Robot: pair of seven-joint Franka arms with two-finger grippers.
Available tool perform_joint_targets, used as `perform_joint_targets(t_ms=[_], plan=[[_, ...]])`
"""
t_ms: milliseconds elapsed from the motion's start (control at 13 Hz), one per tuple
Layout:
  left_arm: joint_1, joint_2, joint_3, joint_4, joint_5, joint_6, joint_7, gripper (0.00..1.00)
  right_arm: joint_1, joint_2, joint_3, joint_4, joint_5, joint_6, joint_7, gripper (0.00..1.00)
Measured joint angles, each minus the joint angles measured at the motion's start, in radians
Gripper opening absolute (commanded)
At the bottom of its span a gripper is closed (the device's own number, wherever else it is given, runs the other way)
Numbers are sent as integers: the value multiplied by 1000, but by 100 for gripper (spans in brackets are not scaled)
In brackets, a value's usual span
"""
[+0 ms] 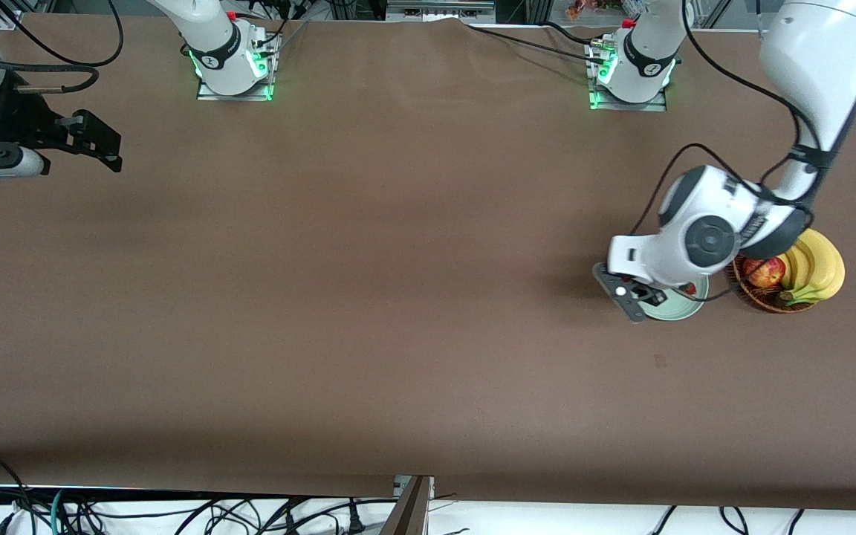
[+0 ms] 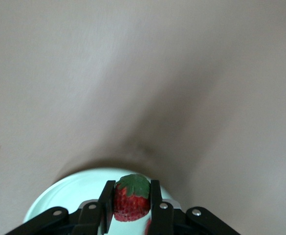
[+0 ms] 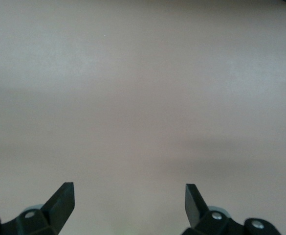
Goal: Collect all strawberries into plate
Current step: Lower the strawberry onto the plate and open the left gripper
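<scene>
My left gripper [image 1: 648,296] hangs over the pale mint plate [image 1: 684,308], shut on a strawberry [image 2: 131,201] with a green leafy top. In the left wrist view the berry sits between the two black fingers [image 2: 155,196], just above the plate [image 2: 69,196]. A second bit of red [image 2: 147,226] shows lower down by one finger. The front view shows a red strawberry [image 1: 690,288] at the plate's edge, partly under the wrist. My right gripper [image 1: 105,141] waits open with nothing between its fingers at the right arm's end of the table, and its wrist view [image 3: 129,188] shows only bare tabletop.
A brown wicker basket [image 1: 766,303] stands beside the plate, toward the left arm's end of the table. It holds a red apple [image 1: 764,271] and yellow bananas [image 1: 814,271]. The brown table [image 1: 398,297] stretches between the two arms.
</scene>
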Motion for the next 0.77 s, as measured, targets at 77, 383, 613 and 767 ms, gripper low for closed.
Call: perform_joint_targets(t_ms=[77,383,613,767], plan=[[42,4,-1,-1,-10,0,86,64,1,0,14,0,-2,-1,1,100],[95,24,-8,-7,-29,0,188,100,4,0,26,0,-2,-2,2,100],[122,11,-36,3,-113,-43,189,100,4,3,26,0,-4,3,2,100],[190,-26,-78,17,-190,-125,188,100,3,3,24,0,-7,14,2,100]])
